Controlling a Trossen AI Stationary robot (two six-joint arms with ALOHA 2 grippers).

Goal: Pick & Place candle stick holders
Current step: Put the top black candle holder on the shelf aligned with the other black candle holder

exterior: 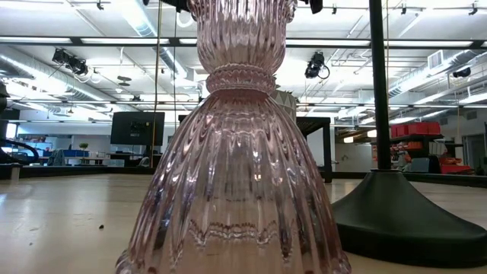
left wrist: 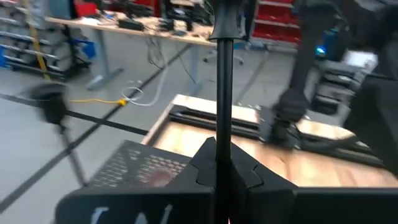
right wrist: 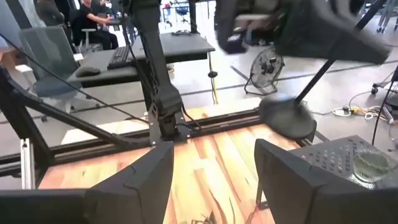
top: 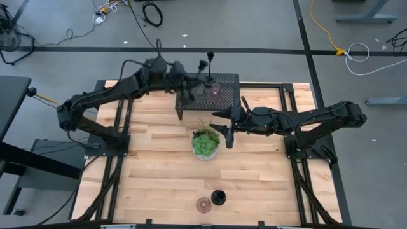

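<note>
The left gripper [top: 189,94], jaws closed on a thin black candlestick [left wrist: 224,93], holds it over the black mesh rack [top: 226,81] to move it, while the right gripper [top: 227,130] waits with jaws open above the wooden counter [top: 159,165].

The table [top: 159,184] is pale wood in long butcher-block strips, framed by black rails. On it the mesh rack [top: 226,79] is black with a fine perforated pattern. The plant [top: 205,144] is bright green in a whitish bowl. Both arms are dark, near black.

A ribbed glass holder [exterior: 232,190] is pale pink, with vertical flutes running down its flared body. Just beside it a candlestick [exterior: 403,205] is matte black. On the rack, 1 glass cup [top: 215,90] looks pinkish and another [right wrist: 371,165] greenish. The floor beyond is grey, crossed by a yellow cable [top: 324,28].
</note>
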